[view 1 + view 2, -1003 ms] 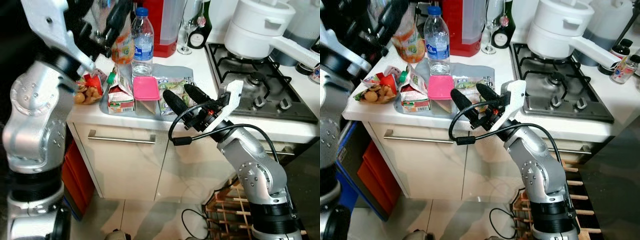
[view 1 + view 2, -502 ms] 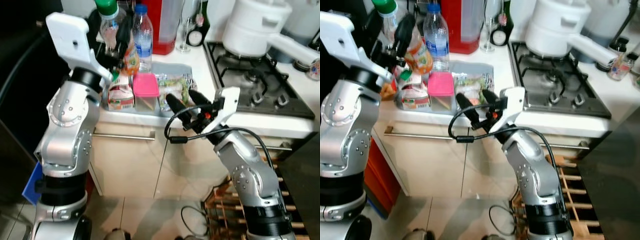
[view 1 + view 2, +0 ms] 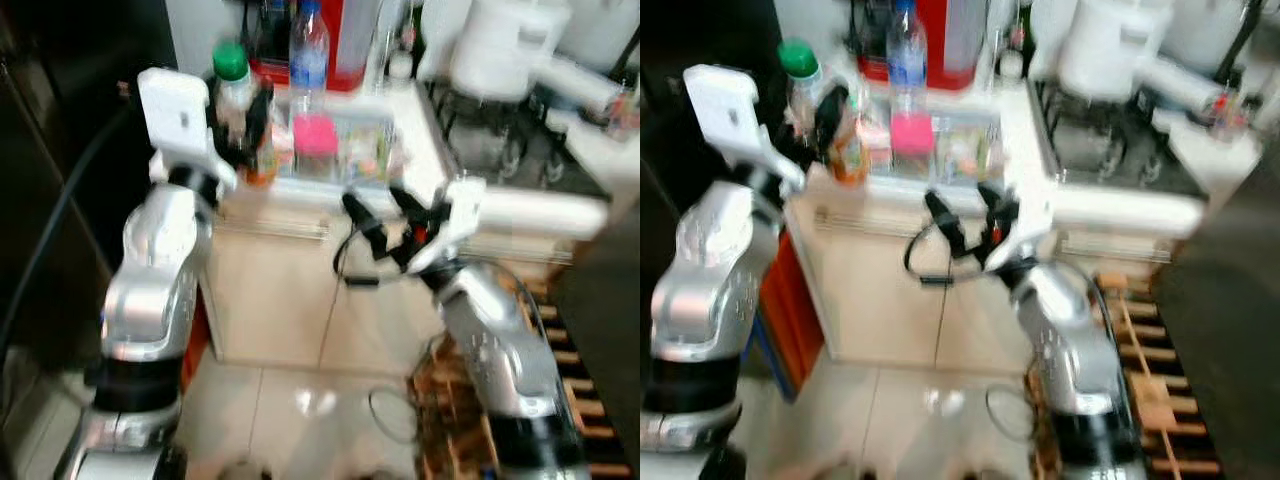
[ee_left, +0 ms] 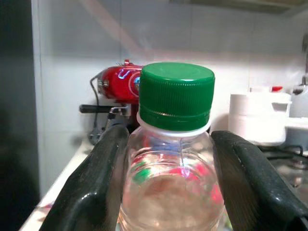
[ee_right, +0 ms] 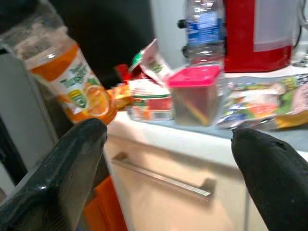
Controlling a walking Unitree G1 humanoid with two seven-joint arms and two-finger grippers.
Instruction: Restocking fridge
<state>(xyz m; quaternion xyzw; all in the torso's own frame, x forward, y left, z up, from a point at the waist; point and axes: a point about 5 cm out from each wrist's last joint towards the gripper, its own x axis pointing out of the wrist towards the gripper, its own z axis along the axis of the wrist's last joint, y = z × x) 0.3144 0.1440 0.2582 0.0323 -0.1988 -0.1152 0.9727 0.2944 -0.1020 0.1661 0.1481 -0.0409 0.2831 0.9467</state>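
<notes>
- Off the counter's [image 3: 420, 130] left corner, the left hand [image 4: 171, 159] grips a juice bottle [image 3: 243, 120] just under its green cap [image 4: 176, 91], one black finger pressed to each side of the clear neck, well clear of the other groceries.
- The right hand [image 3: 392, 222] hangs in front of the counter's edge, below the pink-lidded box [image 3: 314, 145], its fingers spread apart and holding nothing.
- My judgement is that the risk lies in the grip: the fingers pinch the narrow, smooth neck while the heavy orange-labelled body hangs below, so the bottle could swing or slide down if the robot turns sharply. The head views are blurred, which suggests the robot is on the move, and that would make a slip likelier.
- A swinging bottle could also knock the dark surface on its far side from the counter.
- The juice bottle is capped; near the neck it looks clear, and I cannot tell its fill level.
- On the counter, a water bottle [image 5: 204, 31] with a blue label stands behind the pink-lidded box; a red-and-white carton [image 5: 147, 91] and bagged greens [image 5: 269, 101] flank that box.
- The box's contents are too blurred to name.
</notes>
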